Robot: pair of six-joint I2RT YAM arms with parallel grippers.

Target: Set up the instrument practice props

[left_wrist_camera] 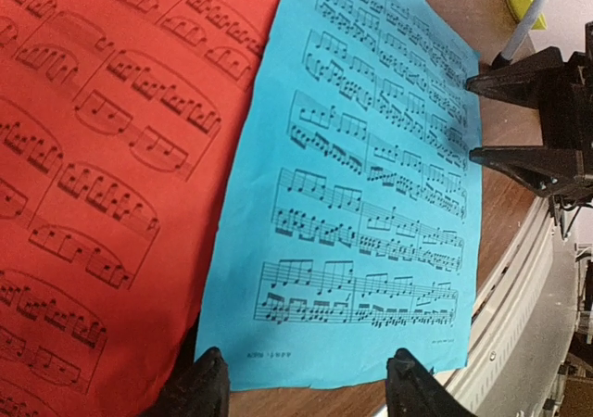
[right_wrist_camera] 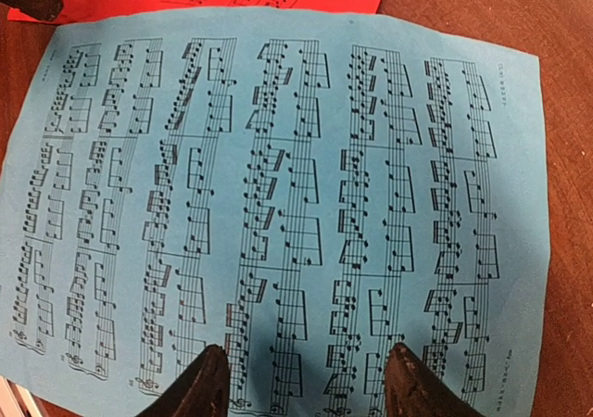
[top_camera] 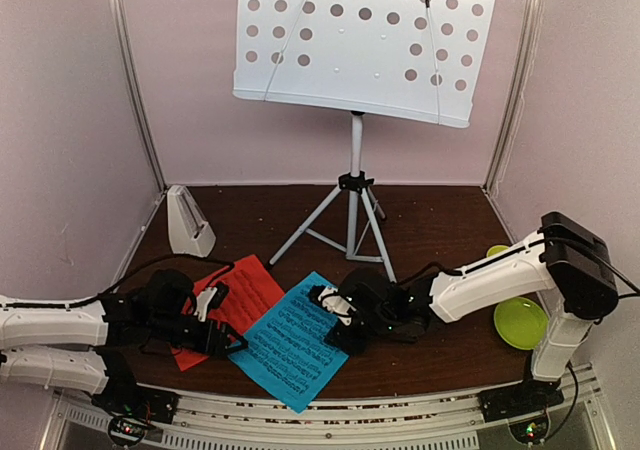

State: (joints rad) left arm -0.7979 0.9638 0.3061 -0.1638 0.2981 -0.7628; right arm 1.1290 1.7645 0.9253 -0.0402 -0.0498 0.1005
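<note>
Left tool [left_wrist_camera: 306, 389] and right tool [right_wrist_camera: 306, 385]: both seen spread wide, nothing held, both poised over the blue sheet [top_camera: 295, 345], lying flat at 6 o'clock on the surface [top_camera: 430, 220]. Its edge is lapped over the red sheet [top_camera: 250, 290] at 8 o'clock. Risks judged: thin paper could be crumpled or missed, the red sheet dragged along, the close-set tools knocked together. Metronome [top_camera: 188, 222] at 10 o'clock, stand desk [top_camera: 360, 40] at 12, bare.

High rear overview of the table [top_camera: 430, 220]; two close, opposed wrist views onto one blue sheet [top_camera: 285, 358]
</note>
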